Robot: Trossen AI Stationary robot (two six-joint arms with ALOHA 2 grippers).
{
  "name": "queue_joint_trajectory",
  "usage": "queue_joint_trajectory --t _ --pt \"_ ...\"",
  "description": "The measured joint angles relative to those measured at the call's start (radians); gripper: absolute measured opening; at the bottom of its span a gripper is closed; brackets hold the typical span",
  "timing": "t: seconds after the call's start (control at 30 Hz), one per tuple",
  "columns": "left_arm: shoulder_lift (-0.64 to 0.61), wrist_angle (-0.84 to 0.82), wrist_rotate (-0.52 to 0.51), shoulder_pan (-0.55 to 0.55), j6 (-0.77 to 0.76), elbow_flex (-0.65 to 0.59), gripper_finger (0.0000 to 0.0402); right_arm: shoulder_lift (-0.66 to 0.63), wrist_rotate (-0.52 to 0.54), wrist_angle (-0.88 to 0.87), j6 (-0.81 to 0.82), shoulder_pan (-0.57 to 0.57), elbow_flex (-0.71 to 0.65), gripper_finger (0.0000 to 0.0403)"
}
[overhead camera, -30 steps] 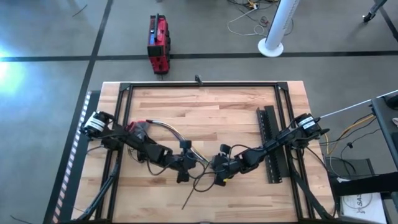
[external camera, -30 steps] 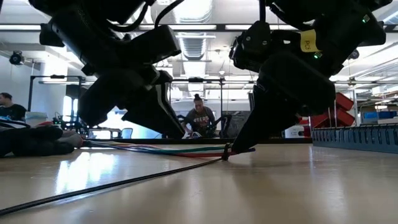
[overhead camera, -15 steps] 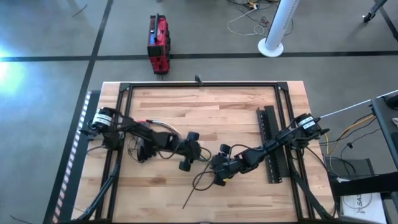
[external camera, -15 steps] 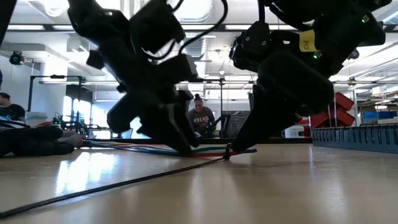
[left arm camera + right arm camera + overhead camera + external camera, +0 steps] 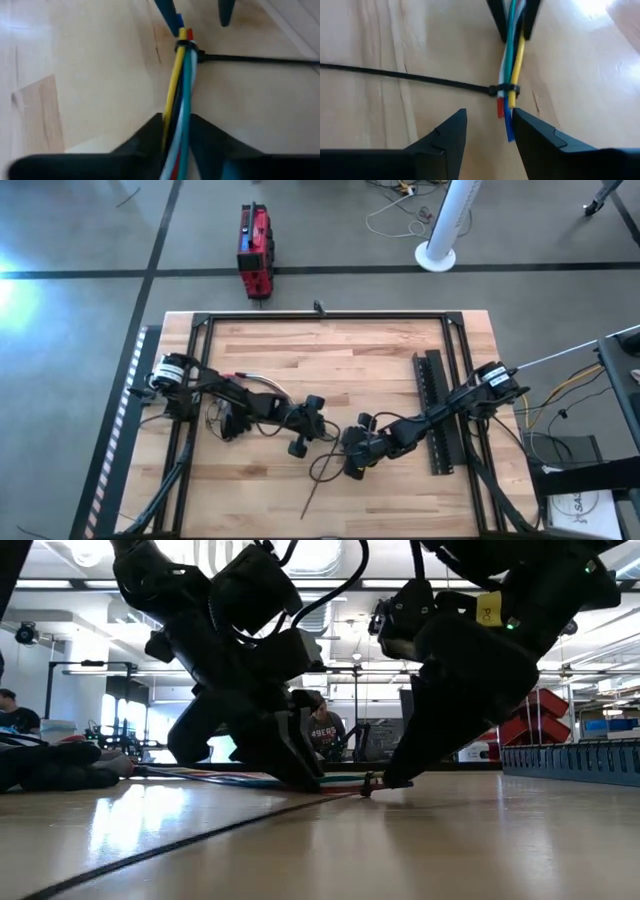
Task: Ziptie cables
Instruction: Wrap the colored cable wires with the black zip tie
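Cables (image 5: 181,95) lie near the middle of the wooden table (image 5: 370,360), bound close to their free end by the ziptie (image 5: 415,78), whose long tail trails toward the table's near edge. Left gripper (image 5: 312,430) has its fingers closed on the bundle. Right gripper (image 5: 489,131) sits just right of the wire tips, fingers apart and holding nothing.

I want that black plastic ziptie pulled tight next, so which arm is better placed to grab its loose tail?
Right, probably. Its claw is open beside the ziptie, while the left claw is shut on the coloured wire bundle.
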Motion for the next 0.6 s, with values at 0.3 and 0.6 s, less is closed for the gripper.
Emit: queue_joint_trajectory --t 0.3,0.6 --pt "0.002 0.002 0.004 -0.001 -0.029 -0.001 0.0031 -0.018 0.000 0.003 0.024 0.027 0.000 0.0157" --pt "0.003 -0.001 0.004 -0.006 -0.030 -0.002 0.0008 -0.017 0.151 -0.006 -0.153 0.024 0.000 0.0149"
